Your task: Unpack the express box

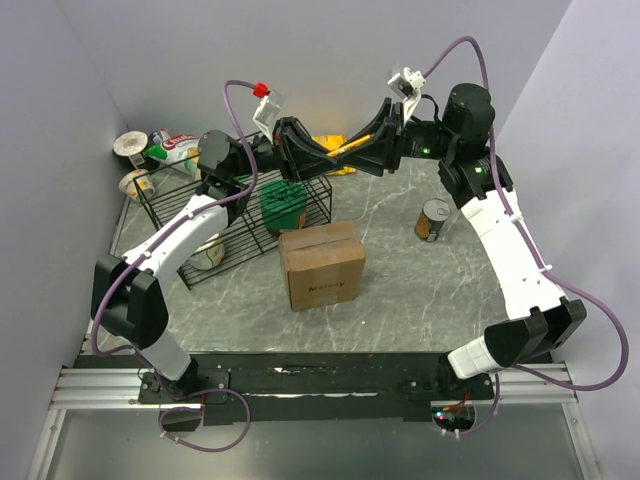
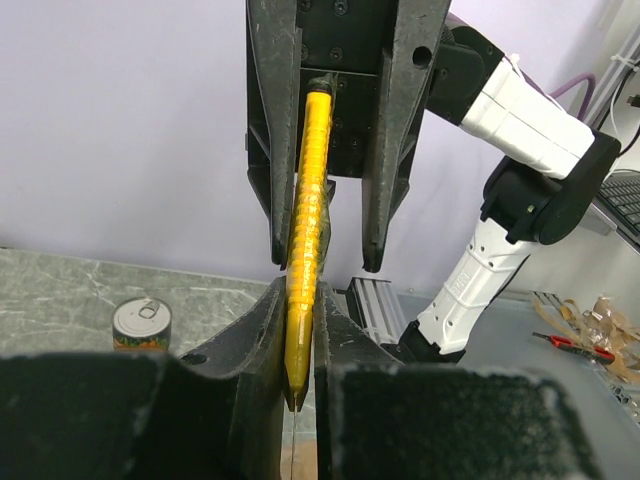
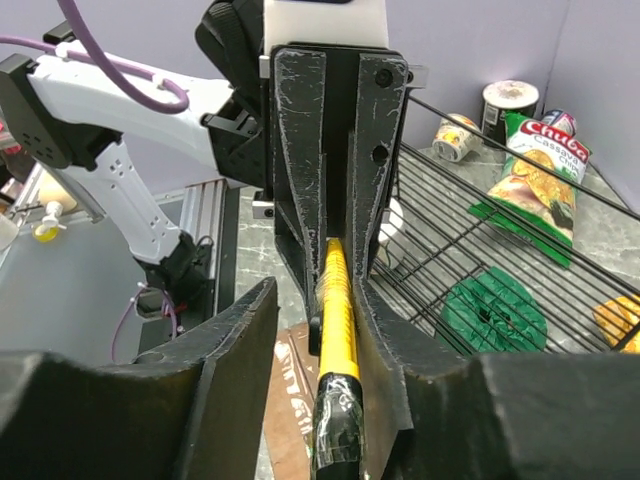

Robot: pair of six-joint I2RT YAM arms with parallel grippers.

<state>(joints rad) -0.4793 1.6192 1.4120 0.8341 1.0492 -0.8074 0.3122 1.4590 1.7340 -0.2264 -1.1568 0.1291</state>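
The express box (image 1: pixel 322 262), a brown carton with a taped seam, sits shut mid-table; part of its top shows in the right wrist view (image 3: pixel 290 400). Both grippers meet high above the table's far side. My left gripper (image 1: pixel 330 160) is shut on the tip end of a yellow utility knife (image 2: pixel 308 200), and its jaws (image 2: pixel 298 340) clamp both sides. My right gripper (image 3: pixel 315 300) is open around the knife's black end (image 3: pixel 335 430). The knife rests against one finger, and the other finger stands clear of it.
A black wire basket (image 1: pixel 240 215) holding a green lidded tub (image 1: pixel 283 203) stands left of the box, under the grippers. A tin can (image 1: pixel 433 220) stands at the right. A chips bag (image 1: pixel 175 150) and cups (image 1: pixel 130 145) lie at the back left.
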